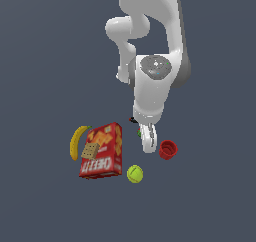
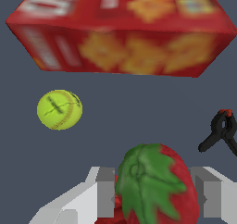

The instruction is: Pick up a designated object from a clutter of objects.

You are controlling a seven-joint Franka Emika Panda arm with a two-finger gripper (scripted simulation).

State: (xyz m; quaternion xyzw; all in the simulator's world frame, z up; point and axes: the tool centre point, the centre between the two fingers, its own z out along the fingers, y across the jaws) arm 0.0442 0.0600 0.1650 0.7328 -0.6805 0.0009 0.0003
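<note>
The gripper point(image 2: 155, 197) is low over the clutter with the strawberry point(image 2: 155, 186) sitting between its two fingers point(image 2: 105, 195), one on each side and close against the fruit, though I cannot tell whether they actually pinch it. Ahead of the gripper lie the cracker box point(image 2: 125, 31) and the ball point(image 2: 59, 109), with the black clamp point(image 2: 221, 131) off to one side. In the exterior view the red cup point(image 1: 168, 149) stands just beside the gripper, and the banana point(image 1: 76, 142) lies beyond the box.

Flat dark grey-blue floor point(image 1: 40, 206), plain and unmarked. Lying on it: a banana point(image 1: 76, 142) at the exterior view's left, just beside a red cracker box point(image 1: 102, 151); a yellow-green ball point(image 1: 135, 174) near the box's corner; a red cup point(image 1: 168, 149) to the right; a black clamp point(image 2: 221, 131); a strawberry point(image 2: 155, 186).
</note>
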